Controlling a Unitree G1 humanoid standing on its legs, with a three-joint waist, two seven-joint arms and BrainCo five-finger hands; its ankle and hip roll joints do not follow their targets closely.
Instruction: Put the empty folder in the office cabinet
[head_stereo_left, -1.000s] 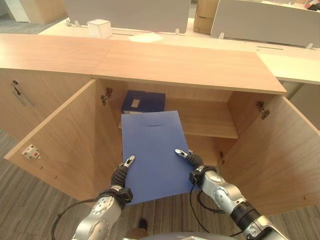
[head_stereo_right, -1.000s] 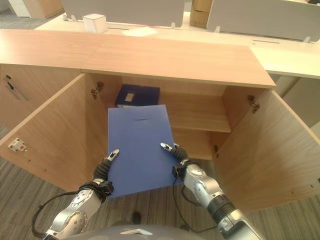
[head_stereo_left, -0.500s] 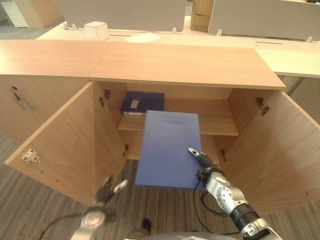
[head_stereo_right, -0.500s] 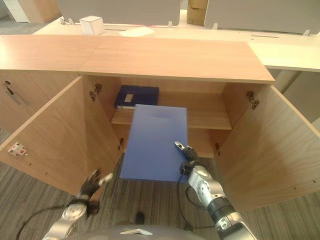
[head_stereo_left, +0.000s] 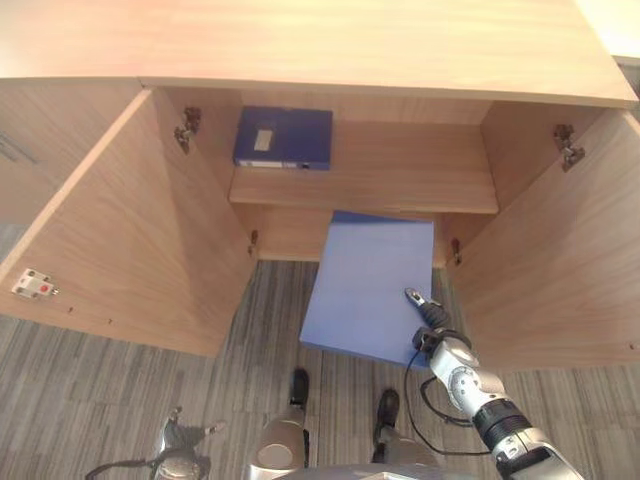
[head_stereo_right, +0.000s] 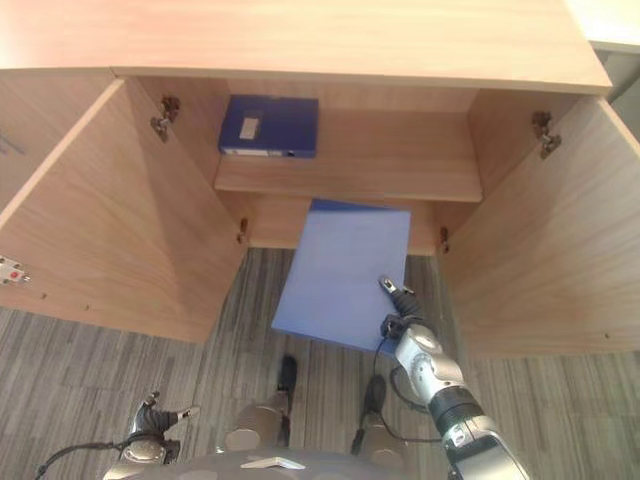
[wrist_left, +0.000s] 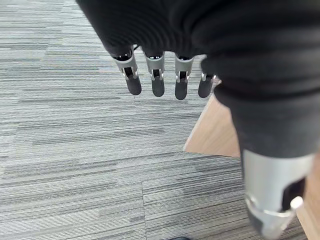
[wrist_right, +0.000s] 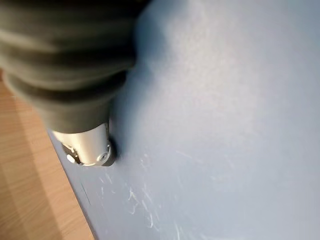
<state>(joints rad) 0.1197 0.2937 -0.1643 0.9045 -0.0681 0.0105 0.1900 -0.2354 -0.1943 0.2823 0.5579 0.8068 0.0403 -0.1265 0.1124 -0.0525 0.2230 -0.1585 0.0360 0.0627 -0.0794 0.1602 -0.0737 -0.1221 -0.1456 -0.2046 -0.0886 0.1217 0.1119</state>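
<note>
Left eye view shows you the open wooden office cabinet (head_stereo_left: 360, 180), both doors swung wide over grey striped carpet (head_stereo_left: 100, 380). The flat light-blue empty folder (head_stereo_left: 372, 285) hangs tilted in front of the cabinet, its far edge just under the front of the cabinet's shelf and entering the lower compartment, its near edge out over the carpet. The right hand (head_stereo_left: 428, 318) is at the folder's near right corner, thumb lying on the folder's upper face; the fingers are hidden under the folder, so you cannot tell how far they are closed. A dark-blue box file with a white label (head_stereo_left: 284, 137) lies flat at the left end of the cabinet's shelf. The left hand (head_stereo_left: 178, 438) is low by the carpet, well apart from the cabinet and the folder.

Right eye view gives you the same layout: the folder (head_stereo_right: 345, 275) reaches from the right hand (head_stereo_right: 398, 308) toward the lower compartment below the shelf, and the box file (head_stereo_right: 270, 125) sits on the shelf's left end.

Left wrist view shows you the left hand (wrist_left: 165, 60) with fingers (wrist_left: 157, 82) straight and relaxed, holding nothing, above the carpet beside the lower corner of a cabinet door (wrist_left: 215, 132).

Right wrist view shows you the folder's pale blue surface (wrist_right: 225, 125) very close, with the right hand's thumb (wrist_right: 87, 145) pressed against it and a strip of cabinet wood (wrist_right: 25, 190) alongside.
</note>
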